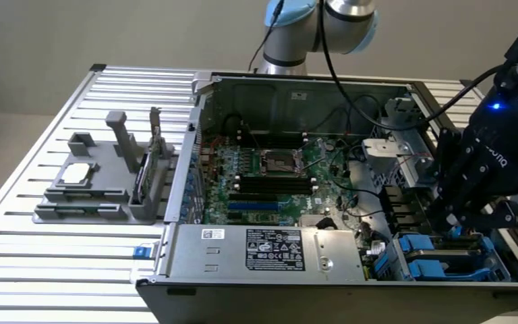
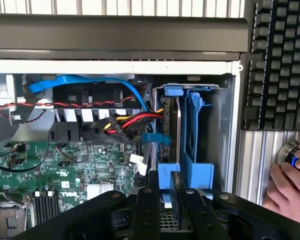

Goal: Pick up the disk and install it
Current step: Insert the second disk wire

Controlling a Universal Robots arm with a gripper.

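The disk [image 2: 182,125] stands on edge in the drive bay at the corner of the open computer case [image 1: 207,121]. I see its thin grey side and the blue plastic frame around it. My gripper [image 2: 165,197] reaches in from just outside the bay, its two black fingers [image 2: 146,205] close together with a blue part of the disk's frame between them. In the exterior view the gripper [image 1: 458,226] hangs low over the blue-framed bay [image 1: 434,260] at the case's near corner on that view's right.
Red, yellow and black cables [image 2: 127,122] and a blue cable [image 2: 85,82] run beside the bay. The motherboard [image 1: 268,175] and power supply box [image 1: 268,250] fill the case. A grey fixture [image 1: 97,185] stands on the slatted table. A keyboard [image 2: 277,60] and a person's hand [image 2: 290,187] lie outside the case.
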